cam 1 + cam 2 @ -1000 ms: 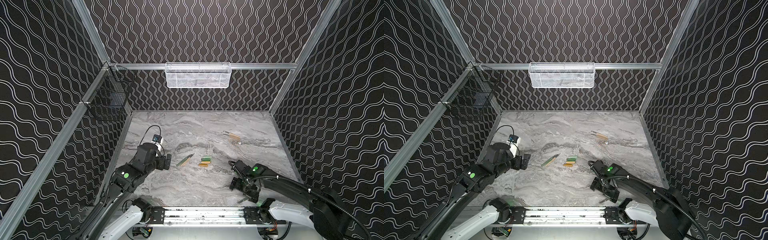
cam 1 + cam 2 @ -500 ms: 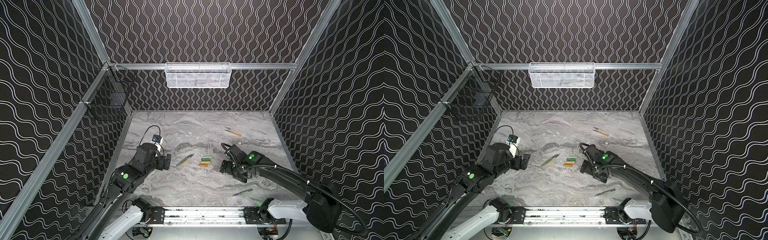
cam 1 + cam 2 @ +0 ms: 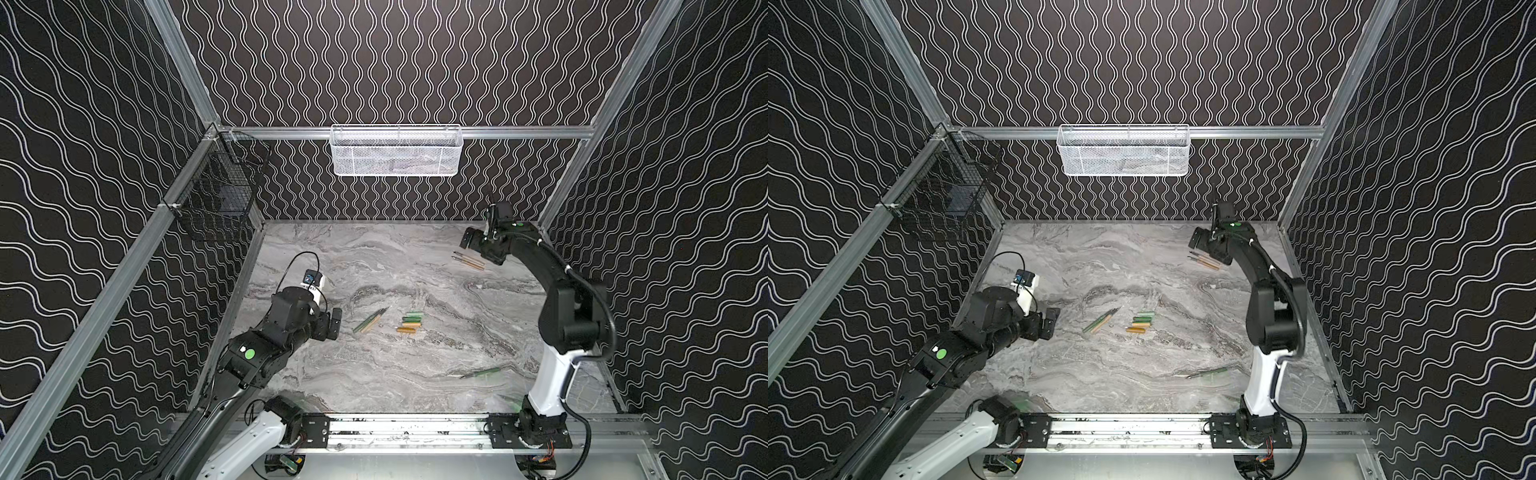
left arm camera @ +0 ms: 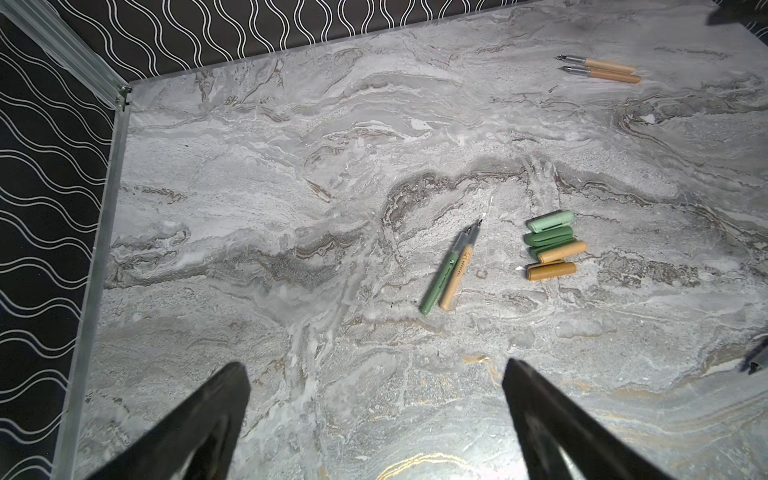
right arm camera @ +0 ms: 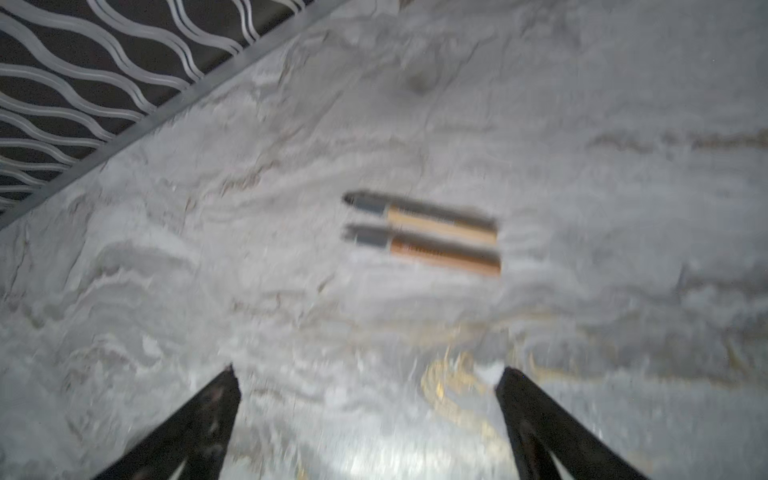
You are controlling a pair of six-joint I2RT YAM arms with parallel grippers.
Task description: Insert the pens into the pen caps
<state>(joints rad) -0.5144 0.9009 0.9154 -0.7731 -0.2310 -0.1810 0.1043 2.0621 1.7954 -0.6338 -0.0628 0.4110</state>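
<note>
Item, right gripper [image 5: 368, 374]: in the last second I have swung it from the front of the marble table [image 3: 374, 382] across the middle to the far right corner. It now hangs just short of the two tan pens [image 5: 428, 235], jaws spread full and nothing between them; its wrist view is smeared by motion. Item, left gripper [image 4: 374, 370]: unmoved, jaws equally wide, empty, facing the centre. Item, green-and-tan pair [image 4: 449, 270]: two pens side by side mid-table. Item, pen caps [image 4: 552, 245]: green and tan, bunched together just beside that pair. Item, lone green pen [image 3: 482, 372]: front right, in the open now that the arm has left it. Assessment: no pen capped yet; I judge the tan pens the next pick, though they lie well apart from the caps.
</note>
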